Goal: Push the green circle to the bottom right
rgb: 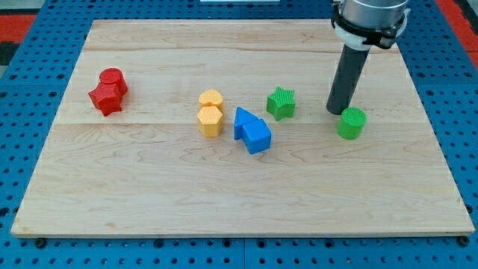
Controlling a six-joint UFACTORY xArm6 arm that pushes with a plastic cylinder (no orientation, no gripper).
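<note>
Just my tip (334, 111) beside green circle (351, 123), upper left

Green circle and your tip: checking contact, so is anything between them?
Nothing: in the camera view my tip sits just upper-left of the green circle, with no block between.

A pale wooden bench (239, 202) is lying on a blue pegboard (30, 90) that is showing around its edges. Toward the view's left, a red cylinder (113, 79) and a red star (105, 99) are sitting touching each other. Near the middle, two yellow blocks (211, 99) (210, 120) are standing one just above the other, their exact shapes hard to tell. Just to their right, two blue blocks (242, 121) (258, 137) are pressing together. A green star (281, 103) is resting further right, apart from the blue pair.
</note>
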